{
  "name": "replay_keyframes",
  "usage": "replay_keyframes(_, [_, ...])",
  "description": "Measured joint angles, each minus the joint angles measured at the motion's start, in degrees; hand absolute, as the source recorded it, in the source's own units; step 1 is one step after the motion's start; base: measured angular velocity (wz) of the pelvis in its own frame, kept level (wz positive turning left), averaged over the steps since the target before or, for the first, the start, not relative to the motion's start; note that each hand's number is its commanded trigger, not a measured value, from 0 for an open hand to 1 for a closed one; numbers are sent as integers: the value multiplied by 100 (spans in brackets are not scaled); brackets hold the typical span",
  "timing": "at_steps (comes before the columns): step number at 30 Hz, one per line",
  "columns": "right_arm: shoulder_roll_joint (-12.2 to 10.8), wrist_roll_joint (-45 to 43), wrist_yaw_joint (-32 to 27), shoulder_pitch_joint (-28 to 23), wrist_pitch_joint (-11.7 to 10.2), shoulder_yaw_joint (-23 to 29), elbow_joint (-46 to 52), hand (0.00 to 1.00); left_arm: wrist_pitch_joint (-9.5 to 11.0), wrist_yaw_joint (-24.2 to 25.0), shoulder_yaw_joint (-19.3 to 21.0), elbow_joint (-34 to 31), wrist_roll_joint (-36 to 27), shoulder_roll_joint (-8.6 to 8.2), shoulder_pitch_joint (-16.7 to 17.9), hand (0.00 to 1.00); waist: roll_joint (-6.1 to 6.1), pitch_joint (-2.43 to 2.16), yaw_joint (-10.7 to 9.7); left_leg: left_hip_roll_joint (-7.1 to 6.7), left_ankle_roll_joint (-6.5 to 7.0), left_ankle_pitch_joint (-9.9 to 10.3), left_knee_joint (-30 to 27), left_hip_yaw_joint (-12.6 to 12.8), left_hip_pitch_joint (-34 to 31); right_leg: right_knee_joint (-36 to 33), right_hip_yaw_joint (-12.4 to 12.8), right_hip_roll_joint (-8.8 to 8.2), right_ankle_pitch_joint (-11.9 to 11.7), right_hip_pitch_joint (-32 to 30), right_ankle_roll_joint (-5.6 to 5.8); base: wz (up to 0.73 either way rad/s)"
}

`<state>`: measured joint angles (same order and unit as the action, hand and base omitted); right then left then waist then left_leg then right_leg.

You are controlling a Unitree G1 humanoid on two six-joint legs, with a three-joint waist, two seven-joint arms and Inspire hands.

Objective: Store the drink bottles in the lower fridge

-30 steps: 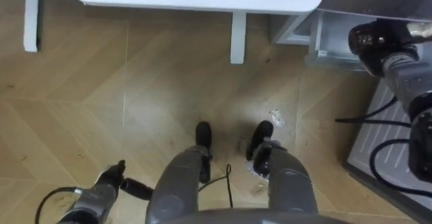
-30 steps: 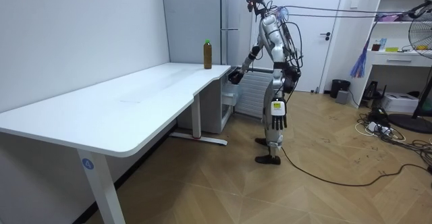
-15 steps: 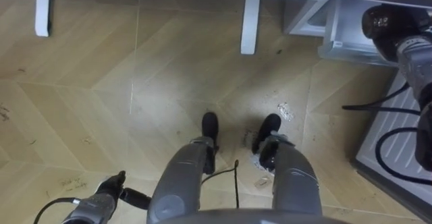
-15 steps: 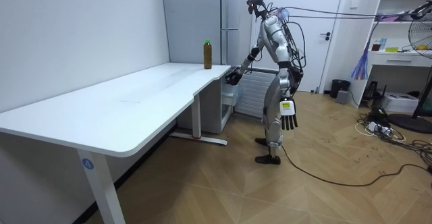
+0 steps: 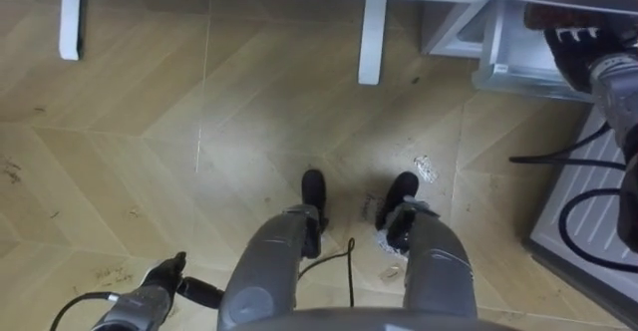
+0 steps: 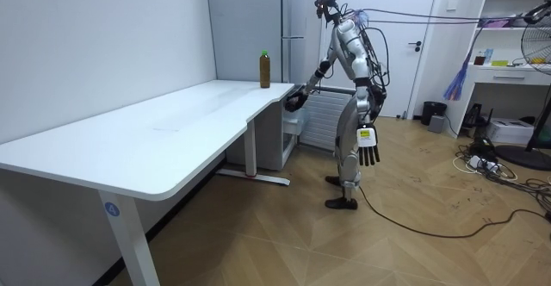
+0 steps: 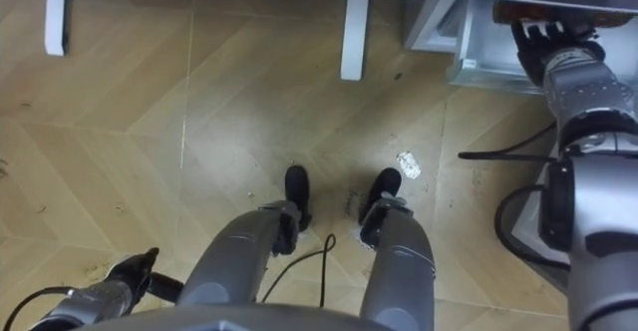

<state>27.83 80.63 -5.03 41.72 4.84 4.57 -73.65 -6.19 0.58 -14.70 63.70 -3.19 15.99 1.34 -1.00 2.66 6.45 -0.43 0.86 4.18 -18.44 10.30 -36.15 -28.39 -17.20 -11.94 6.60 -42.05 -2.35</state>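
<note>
The drink bottle [image 6: 265, 69] stood upright at the far corner of the white desk [image 6: 172, 131], beside the grey fridge [image 6: 245, 27]. The right hand [image 7: 543, 30] reached toward the fridge just past that corner, and its fingers were opening. The left hand [image 6: 368, 146] hung beside the thigh, fingers straight, holding nothing.

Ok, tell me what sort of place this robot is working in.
Probably a home office or test room: a long white desk carrying a drink bottle, a tall grey fridge in the corner behind it, and a wood parquet floor with a standing fan.
</note>
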Motion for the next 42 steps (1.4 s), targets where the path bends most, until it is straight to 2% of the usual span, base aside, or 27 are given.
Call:
replay_keyframes(4, [30, -151, 1, -52, 47, -76, -1, 0, -14, 2, 141, -95, 138, 1, 64, 0, 1, -1, -28, 11, 12, -8, -10, 16, 112, -15, -9, 5, 19, 122, 1, 3])
replay_keyframes(6, [51, -290, 5, -83, 154, -122, -35, 0, -16, 9, 212, -172, 138, 2, 124, 0, 0, 0, -30, 10, 16, -5, 6, 17, 249, -1, -15, 12, 25, 260, 5, 0])
replay_keyframes(10, [57, -427, 55, -159, 161, -167, -126, 0, -10, 11, 215, -204, 139, 2, 126, 0, 1, -1, -54, 19, 18, -4, 44, 14, 386, 76, -57, 27, 30, 434, 14, 5])
replay_keyframes(12, [67, -460, 208, -163, 174, -164, -262, 0, -9, 12, 229, -202, 140, 2, 132, 0, 3, -1, -123, 33, 20, -4, 52, 17, 439, 123, -115, 36, 24, 531, 21, 9])
replay_keyframes(20, [78, -480, 590, -364, 272, -67, -622, 0, -4, 21, 389, -185, 143, 11, 151, 0, 14, -10, -183, 78, 34, 1, 240, 41, 878, 389, -185, 123, -11, 1015, 58, -1])
replay_keyframes(24, [199, -781, 782, -814, 269, 173, -624, 0, -8, 11, 801, -194, 126, 19, 284, 0, 20, -74, -238, 113, 38, 7, 416, 40, 1291, 677, -223, 229, -47, 1488, 113, -3])
replay_keyframes(25, [226, -848, 786, -859, 265, 171, -624, 0, -11, 8, 805, -190, 129, 25, 304, 0, 26, -86, -263, 116, 38, 7, 446, 40, 1350, 699, -239, 241, -53, 1562, 119, 0])
replay_keyframes(27, [243, -912, 905, -1083, 236, 163, -619, 0, -6, 13, 806, -196, 144, 44, 358, 0, -7, -157, -324, 128, 33, 10, 567, 42, 1612, 856, -264, 292, -67, 1842, 146, 0])
replay_keyframes(30, [235, -1169, 1124, -1463, 218, 189, -566, 0, 43, 17, 845, -196, 148, 40, 369, 0, -61, -207, -432, 171, 8, 35, 662, 45, 1916, 1062, -343, 365, -78, 2225, 163, 5])
replay_keyframes(34, [35, -1366, 1406, -2219, 121, 230, -50, 0, 168, -46, 965, -181, 36, 30, 512, 0, -110, -237, -490, 220, -42, 118, 786, 53, 2398, 1313, -339, 479, -88, 2746, 187, -6])
replay_keyframes(37, [-222, -1604, 1508, -2930, 14, 232, 302, 0, 250, -123, 1028, -181, 40, -2, 589, 0, -118, -259, -501, 287, -89, 227, 814, 56, 2723, 1540, -332, 598, -90, 3148, 208, -7])
replay_keyframes(39, [-476, -1958, 1650, -3596, -34, 237, 551, 0, 338, -141, 1108, -193, 49, -64, 740, 0, -98, -296, -502, 333, -131, 322, 817, 46, 2922, 1695, -332, 679, -87, 3427, 224, -6])
replay_keyframes(40, [-559, -1994, 1653, -3732, -50, 241, 602, 0, 358, -158, 1200, -192, 51, -105, 796, 0, -93, -296, -499, 339, -142, 339, 824, 47, 2985, 1706, -324, 690, -76, 3486, 231, -8])
replay_keyframes(42, [-900, -2254, 1675, -4227, -70, 227, 767, 0, 392, -248, 1280, -200, 123, -191, 1042, 0, -72, -309, -570, 361, -181, 381, 896, 77, 3222, 1786, -290, 739, -38, 3707, 244, -10])
